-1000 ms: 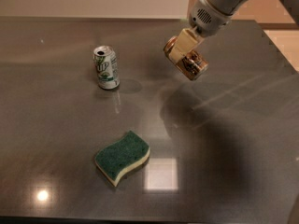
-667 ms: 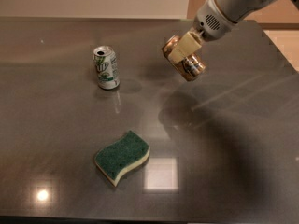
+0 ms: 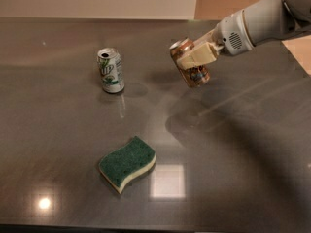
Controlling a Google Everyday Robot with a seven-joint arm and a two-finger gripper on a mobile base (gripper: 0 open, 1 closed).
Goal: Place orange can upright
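Note:
The orange can (image 3: 193, 71) is orange-brown with silver ends. It hangs in the air above the dark table (image 3: 233, 169) at the upper right, tilted with its top leaning to the left. My gripper (image 3: 194, 58) comes in from the right on a grey arm and is shut on the can's side, its pale fingers (image 3: 197, 56) wrapped across the can's upper half. The can's lower end stands a little above the table top.
A white and green can (image 3: 111, 70) stands upright at the upper left, well apart from my gripper. A green and yellow sponge (image 3: 128, 163) lies in the front middle. The table's far edge meets a pale wall.
The arm has swung lower and more level. The orange can has turned from nearly on its side toward upright, while staying in the gripper at about the same spot.

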